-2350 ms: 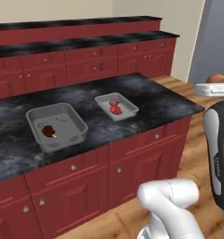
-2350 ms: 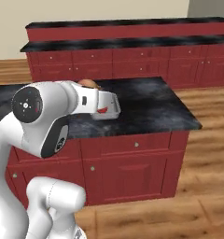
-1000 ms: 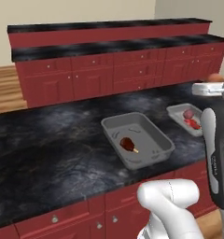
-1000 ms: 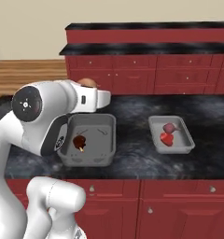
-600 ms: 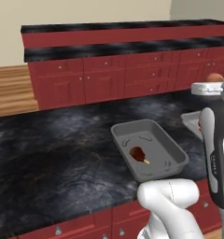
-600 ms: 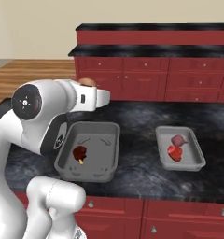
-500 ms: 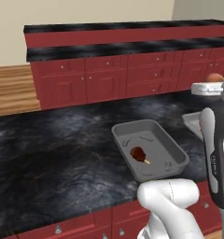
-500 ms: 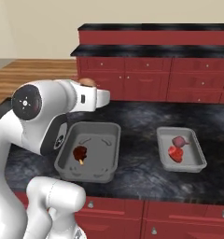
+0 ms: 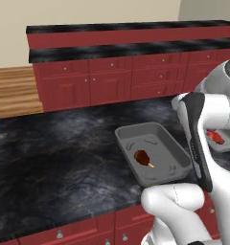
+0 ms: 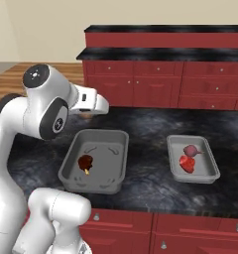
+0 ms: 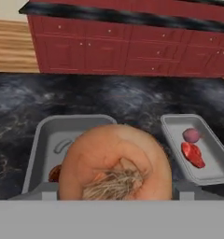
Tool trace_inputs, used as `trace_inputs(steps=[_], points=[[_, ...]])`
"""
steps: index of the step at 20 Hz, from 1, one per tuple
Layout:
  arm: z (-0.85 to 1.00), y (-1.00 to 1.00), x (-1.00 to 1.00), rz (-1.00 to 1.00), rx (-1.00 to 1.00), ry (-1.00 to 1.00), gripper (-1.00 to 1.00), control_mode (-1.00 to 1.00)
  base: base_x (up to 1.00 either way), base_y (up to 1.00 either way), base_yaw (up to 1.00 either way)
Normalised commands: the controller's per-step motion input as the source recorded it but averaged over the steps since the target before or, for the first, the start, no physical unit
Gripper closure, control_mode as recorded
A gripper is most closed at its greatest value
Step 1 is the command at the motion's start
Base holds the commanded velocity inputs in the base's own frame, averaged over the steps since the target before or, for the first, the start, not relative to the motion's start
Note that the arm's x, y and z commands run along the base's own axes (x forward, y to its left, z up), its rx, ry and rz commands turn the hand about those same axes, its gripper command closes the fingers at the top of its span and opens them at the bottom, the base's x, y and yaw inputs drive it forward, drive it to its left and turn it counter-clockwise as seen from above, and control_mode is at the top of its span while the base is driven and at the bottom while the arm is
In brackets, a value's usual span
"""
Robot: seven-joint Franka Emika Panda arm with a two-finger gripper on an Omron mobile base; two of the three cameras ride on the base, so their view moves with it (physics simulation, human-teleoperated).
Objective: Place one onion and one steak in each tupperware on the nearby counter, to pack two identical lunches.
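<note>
Gripper (image 11: 115, 193) held the orange-brown onion (image 11: 115, 163) between wide-set jaws, above the near end of the large grey tub (image 11: 38, 140), which lay on the surface (image 10: 150, 124) just below, holding the dark steak (image 10: 85, 162).

No readable text, labels, brands or numbers — none on any surface.
</note>
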Motion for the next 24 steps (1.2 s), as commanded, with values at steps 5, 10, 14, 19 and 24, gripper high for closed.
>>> trace_inputs(steps=[5, 10, 14, 19, 24], points=[[-0.77, 0.37, 0.29, 0.05, -0.03, 0.38, 1.00, -1.00, 0.00, 0.00, 0.00], [-0.78, 0.14, 0.20, 0.07, 0.00, 0.17, 1.00, -1.00, 0.00, 0.00, 0.00], [-0.69, 0.00, 0.18, 0.03, 0.00, 0.00, 1.00, -1.00, 0.00, 0.00, 0.00], [-0.54, 0.00, 0.43, 0.03, 0.00, 0.02, 1.00, -1.00, 0.00, 0.00, 0.00], [-0.50, 0.00, 0.48, 0.04, 0.00, 0.04, 1.00, -1.00, 0.00, 0.00, 0.00]])
